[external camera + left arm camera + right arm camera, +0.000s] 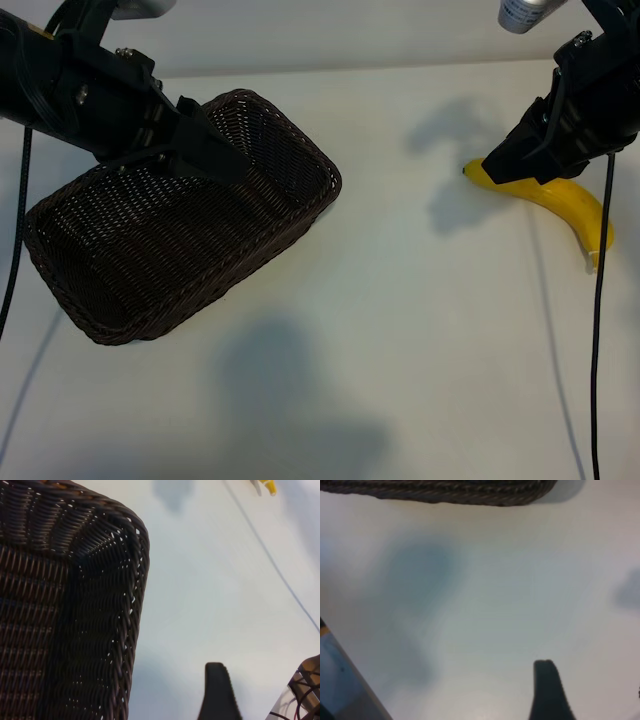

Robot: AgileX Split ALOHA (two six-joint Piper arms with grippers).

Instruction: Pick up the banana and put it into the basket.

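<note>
Banana [560, 203] under right gripper [505, 165], basket [120, 300] apart

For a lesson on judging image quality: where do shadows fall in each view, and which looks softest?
Exterior view: soft shadows on the table below the basket and left of the banana. Left wrist view: basket weave crisp, faint shadow beyond. Right wrist view: softest, with a hazy grey shadow patch.

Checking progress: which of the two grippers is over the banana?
The right gripper, over the banana near its dark-tipped end. The left gripper is over the basket instead.
</note>
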